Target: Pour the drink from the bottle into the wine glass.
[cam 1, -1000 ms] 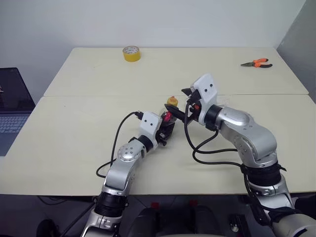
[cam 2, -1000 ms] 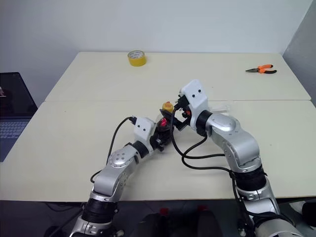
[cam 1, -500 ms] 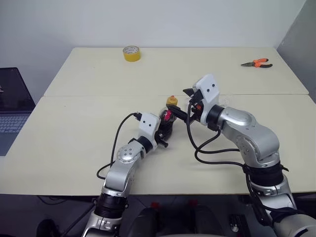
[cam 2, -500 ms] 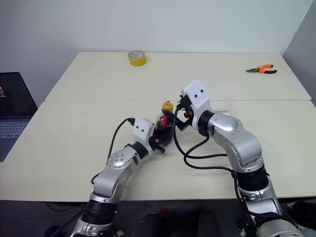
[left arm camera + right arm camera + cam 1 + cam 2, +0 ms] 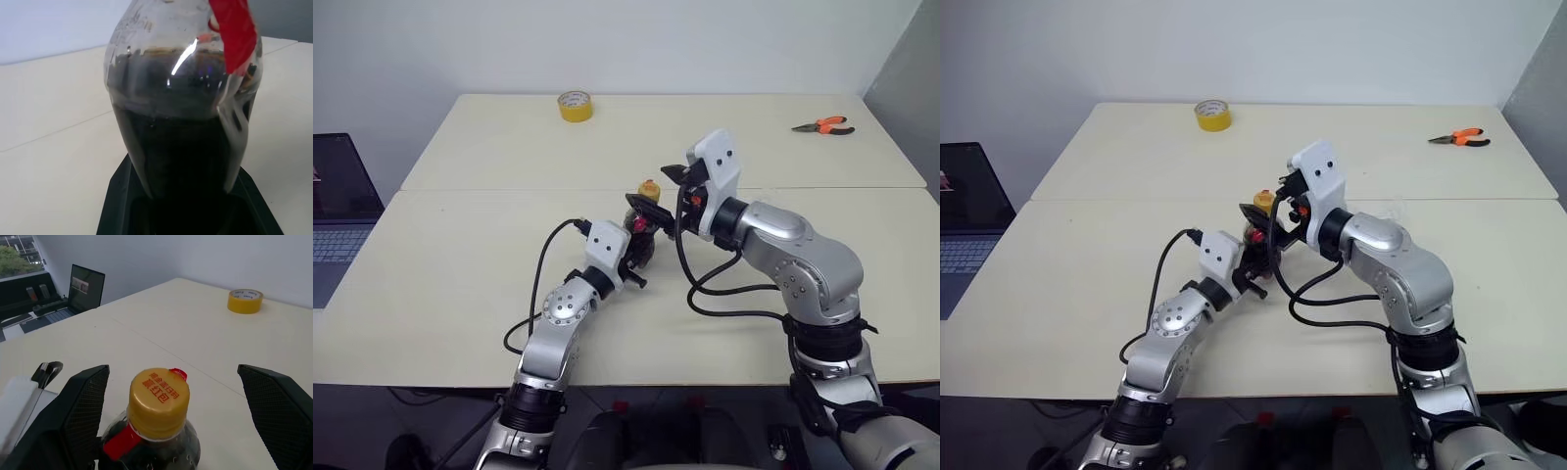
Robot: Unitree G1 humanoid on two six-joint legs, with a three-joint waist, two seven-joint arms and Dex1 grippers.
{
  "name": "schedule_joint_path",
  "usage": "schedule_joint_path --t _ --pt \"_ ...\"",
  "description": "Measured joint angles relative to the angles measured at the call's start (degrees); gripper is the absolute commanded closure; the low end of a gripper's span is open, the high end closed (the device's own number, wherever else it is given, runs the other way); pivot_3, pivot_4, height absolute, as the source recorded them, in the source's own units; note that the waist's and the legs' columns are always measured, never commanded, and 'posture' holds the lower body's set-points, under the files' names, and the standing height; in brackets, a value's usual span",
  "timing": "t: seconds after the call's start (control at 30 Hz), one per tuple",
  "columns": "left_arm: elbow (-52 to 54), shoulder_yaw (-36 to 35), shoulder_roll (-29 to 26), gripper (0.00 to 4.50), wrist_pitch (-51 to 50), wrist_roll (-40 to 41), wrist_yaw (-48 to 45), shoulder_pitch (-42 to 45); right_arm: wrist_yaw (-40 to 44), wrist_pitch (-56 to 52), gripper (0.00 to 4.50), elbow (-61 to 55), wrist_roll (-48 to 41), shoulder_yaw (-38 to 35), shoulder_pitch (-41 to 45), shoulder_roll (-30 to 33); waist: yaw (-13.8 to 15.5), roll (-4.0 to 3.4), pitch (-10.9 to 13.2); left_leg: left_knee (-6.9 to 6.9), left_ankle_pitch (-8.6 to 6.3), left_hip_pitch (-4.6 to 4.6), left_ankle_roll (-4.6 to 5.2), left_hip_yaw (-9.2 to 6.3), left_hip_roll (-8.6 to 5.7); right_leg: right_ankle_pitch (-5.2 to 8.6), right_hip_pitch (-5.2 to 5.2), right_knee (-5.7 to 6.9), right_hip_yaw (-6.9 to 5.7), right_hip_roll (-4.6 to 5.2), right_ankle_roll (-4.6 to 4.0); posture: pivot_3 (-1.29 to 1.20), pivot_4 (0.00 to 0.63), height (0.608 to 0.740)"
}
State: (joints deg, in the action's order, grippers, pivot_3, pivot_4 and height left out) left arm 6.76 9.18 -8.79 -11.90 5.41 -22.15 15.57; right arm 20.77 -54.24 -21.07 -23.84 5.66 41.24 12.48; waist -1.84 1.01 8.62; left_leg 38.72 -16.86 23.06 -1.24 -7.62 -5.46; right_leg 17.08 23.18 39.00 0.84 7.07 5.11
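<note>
Yellow cap (image 5: 159, 395) still seals the bottle (image 5: 183, 112), which stands mid-table clamped in the left gripper (image 5: 631, 257) with its dark drink (image 5: 181, 147) unpoured, while the right gripper (image 5: 173, 416) gapes wide around the cap, so uncapping and pouring remain.

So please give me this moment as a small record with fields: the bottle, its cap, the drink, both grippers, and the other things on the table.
bottle: upright on the table, clear plastic, red label strip
cap: yellow, on the bottle's neck
drink: dark, almost black, inside the bottle
left gripper: shut on the bottle's lower body
right gripper: open, one finger on each side of the cap, not touching it
wine glass: just behind the right arm, mostly hidden
tape roll: yellow, far side of the table
pliers: orange handles, far right
laptop: open, off the table's left
</note>
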Motion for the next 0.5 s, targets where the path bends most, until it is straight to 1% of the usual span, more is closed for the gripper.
schedule_joint_path --t 0.2,0.5 --pt "-0.6 0.2 0.1 3.73 2.7 0.0 -0.8 0.0 -1.8 -0.1 0.00 1.7 0.2 0.0 1.2 -1.6 0.0 0.00 0.0 0.00 0.00 0.00 0.00 0.00 0.01 0.00 0.01 0.01 0.00 0.00 0.00 0.00 0.150 0.740" --pt "-0.8 0.2 0.4 3.76 4.9 -0.1 -1.0 0.0 -2.5 0.0 0.00 3.4 0.0 -0.5 1.8 -1.6 -0.1 0.00 0.0 -0.01 0.00 0.00 0.00 -0.01 0.01 0.00 0.01 0.01 0.00 0.00 0.00 0.00 0.150 0.740"
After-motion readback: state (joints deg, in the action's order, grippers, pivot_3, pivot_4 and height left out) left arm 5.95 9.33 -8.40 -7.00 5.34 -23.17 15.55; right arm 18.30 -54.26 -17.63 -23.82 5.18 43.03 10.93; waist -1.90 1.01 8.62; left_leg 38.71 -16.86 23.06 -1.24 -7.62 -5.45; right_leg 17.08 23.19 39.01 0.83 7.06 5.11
